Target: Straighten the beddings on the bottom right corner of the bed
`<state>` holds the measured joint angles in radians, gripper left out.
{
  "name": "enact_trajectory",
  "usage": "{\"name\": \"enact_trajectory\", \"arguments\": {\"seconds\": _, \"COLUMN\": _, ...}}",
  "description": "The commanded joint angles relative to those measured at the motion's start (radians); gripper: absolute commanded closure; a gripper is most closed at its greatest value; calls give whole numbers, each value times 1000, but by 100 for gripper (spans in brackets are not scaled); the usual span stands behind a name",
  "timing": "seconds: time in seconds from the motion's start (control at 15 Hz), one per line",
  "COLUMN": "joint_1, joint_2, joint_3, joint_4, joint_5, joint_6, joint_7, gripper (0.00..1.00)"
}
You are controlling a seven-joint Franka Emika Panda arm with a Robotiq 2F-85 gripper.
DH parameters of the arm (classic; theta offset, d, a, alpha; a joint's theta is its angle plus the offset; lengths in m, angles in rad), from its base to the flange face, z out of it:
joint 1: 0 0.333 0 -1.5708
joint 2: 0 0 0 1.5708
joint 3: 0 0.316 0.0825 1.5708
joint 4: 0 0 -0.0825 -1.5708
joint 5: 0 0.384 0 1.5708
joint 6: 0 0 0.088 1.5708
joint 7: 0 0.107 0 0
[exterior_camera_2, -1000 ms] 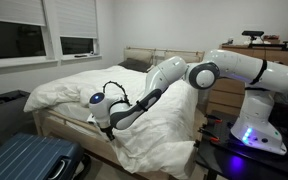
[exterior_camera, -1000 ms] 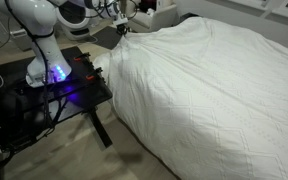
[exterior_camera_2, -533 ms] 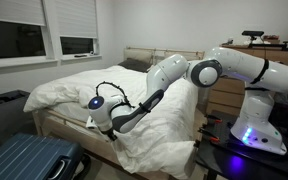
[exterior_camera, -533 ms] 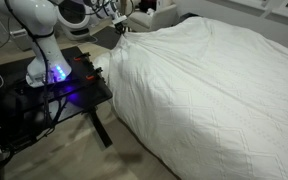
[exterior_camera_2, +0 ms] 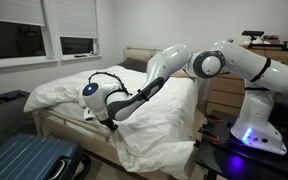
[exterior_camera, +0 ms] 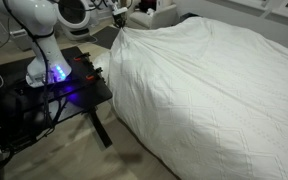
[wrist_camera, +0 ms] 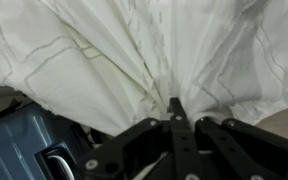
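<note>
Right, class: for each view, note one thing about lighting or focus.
In an exterior view, a blue-violet glow at the robot base tints the black stand. In an exterior view, dark windows, so the light is indoor. Wrist view: the end effector reads as a near-black shape against bright, softly focused beddings.

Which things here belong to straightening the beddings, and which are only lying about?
For the job:
- beddings, pinched in the shut end effector
- bed

Lying about:
- blue suitcase, on the floor by the bed
- wooden dresser, behind the arm
</note>
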<state>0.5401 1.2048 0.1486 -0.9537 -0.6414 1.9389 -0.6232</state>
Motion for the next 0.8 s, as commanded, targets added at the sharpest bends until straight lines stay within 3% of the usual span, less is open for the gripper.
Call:
{"name": "enact_trajectory", "arguments": {"seconds": 0.0, "joint_1": 1, "joint_2": -108, "joint_3": 104, "joint_4": -61, "joint_5": 75, "joint_6": -31, "joint_7": -47, "gripper": 99}}
{"name": "enact_trajectory", "arguments": {"seconds": 0.13, "joint_1": -7, "joint_2": -127, "joint_3": 125, "joint_4": -51, "joint_5": 86, "joint_6": -82, "joint_7": -58, "gripper": 99}}
{"name": "enact_trajectory", "arguments": {"seconds": 0.2, "joint_1": -23, "joint_2": -56, "joint_3": 42, "joint_4": -5, "joint_5": 9, "joint_6": -83, "joint_7": -42, "gripper": 97}}
{"name": "enact_trajectory", "arguments": {"seconds": 0.73, "joint_1": -20, "joint_2": -99, "joint_3": 46, "joint_4": -52, "joint_5": -8, "joint_6": -96, "joint_7": -36, "gripper": 99}}
